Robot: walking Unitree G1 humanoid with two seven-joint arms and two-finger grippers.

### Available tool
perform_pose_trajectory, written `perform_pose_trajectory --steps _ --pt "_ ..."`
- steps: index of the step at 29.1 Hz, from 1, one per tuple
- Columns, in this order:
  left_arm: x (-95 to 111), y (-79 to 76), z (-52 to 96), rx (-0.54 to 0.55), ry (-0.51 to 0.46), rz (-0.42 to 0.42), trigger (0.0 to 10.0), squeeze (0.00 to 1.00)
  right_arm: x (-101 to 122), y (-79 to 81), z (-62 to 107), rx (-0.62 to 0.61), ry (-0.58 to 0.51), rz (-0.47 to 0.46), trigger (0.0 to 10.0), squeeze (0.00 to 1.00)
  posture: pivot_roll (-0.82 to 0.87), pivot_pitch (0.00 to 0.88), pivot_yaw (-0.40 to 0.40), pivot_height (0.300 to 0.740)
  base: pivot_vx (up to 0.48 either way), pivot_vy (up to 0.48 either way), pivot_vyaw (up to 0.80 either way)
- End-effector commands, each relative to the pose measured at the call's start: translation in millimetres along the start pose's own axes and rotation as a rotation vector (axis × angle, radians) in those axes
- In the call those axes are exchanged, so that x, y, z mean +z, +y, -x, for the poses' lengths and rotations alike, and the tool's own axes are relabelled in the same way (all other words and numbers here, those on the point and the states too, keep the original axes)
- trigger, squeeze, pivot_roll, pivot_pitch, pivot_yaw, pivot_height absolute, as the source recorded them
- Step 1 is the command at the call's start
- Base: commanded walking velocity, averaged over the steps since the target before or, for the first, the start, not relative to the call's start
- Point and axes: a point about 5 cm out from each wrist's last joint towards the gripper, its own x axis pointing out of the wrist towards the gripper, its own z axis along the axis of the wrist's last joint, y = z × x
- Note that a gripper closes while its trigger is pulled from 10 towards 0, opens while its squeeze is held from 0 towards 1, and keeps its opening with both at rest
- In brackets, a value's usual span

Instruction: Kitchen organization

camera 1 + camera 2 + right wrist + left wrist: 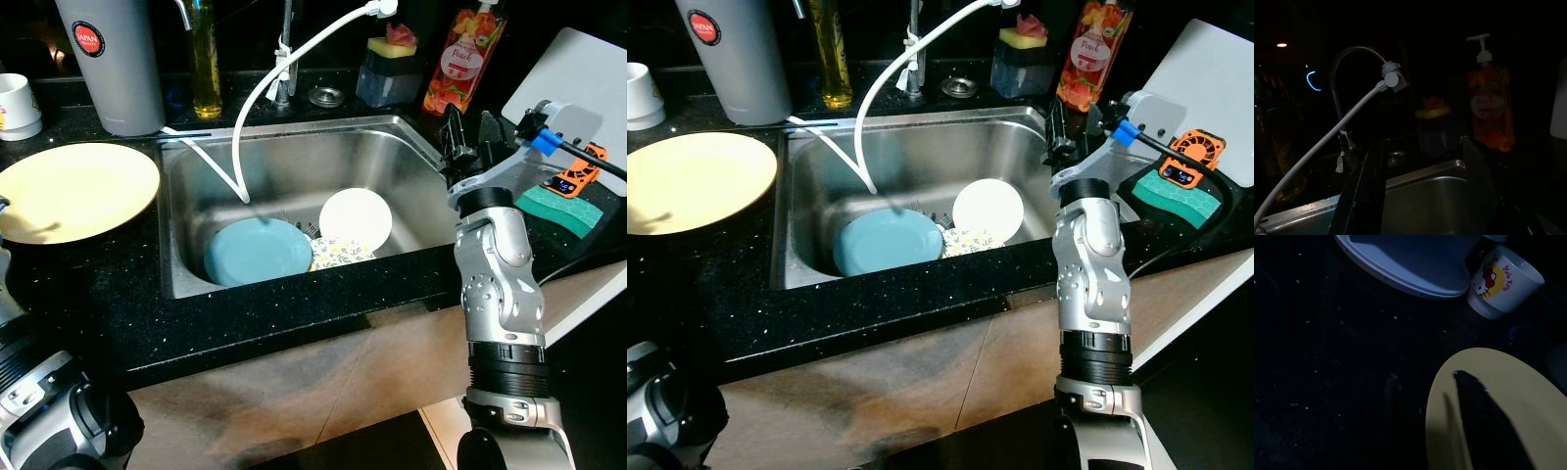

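Observation:
A yellow plate (78,191) lies on the black counter left of the steel sink (294,162). In the left wrist view my left gripper (1422,377) stands open at the plate's (1508,396) rim, one finger (1479,421) over the plate and the other faint over the dark counter. In the sink lie a blue plate (257,252), a white dish (356,217) leaning on edge, and a patterned dish (341,253). My right gripper (468,117) points up over the sink's right rim, open and empty (1422,142).
A Hello Kitty mug (1503,281) and a pale tray (1410,259) sit beyond the yellow plate. A grey canister (113,59), oil bottle (205,59), sponge holder (389,69) and soap bottle (463,59) line the back. A white hose (265,88) hangs into the sink. Green sponge (560,208) and white board (588,78) lie right.

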Motion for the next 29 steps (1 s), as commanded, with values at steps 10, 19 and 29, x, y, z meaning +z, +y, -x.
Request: perform_pose_trajectory --steps 10,19,29 --pt "-30.3 0.1 -4.6 -0.04 0.204 0.04 10.0 0.0 0.8 0.2 0.2 0.003 0.004 -0.003 10.0 0.0 0.19 0.062 -0.055 0.74 0.0 0.0 0.0" --pt "-38.7 -8.2 -4.8 -0.107 0.282 0.06 0.0 0.0 1.2 0.4 -0.1 0.002 0.002 -0.005 10.0 0.0 0.19 0.062 -0.055 0.74 0.0 0.0 0.0" --pt "-29.0 -13.1 -3.6 -0.154 0.252 0.095 0.0 0.0 1.2 0.7 -1.0 0.006 0.002 -0.006 10.0 0.0 0.19 0.057 -0.057 0.74 0.0 0.0 0.0"
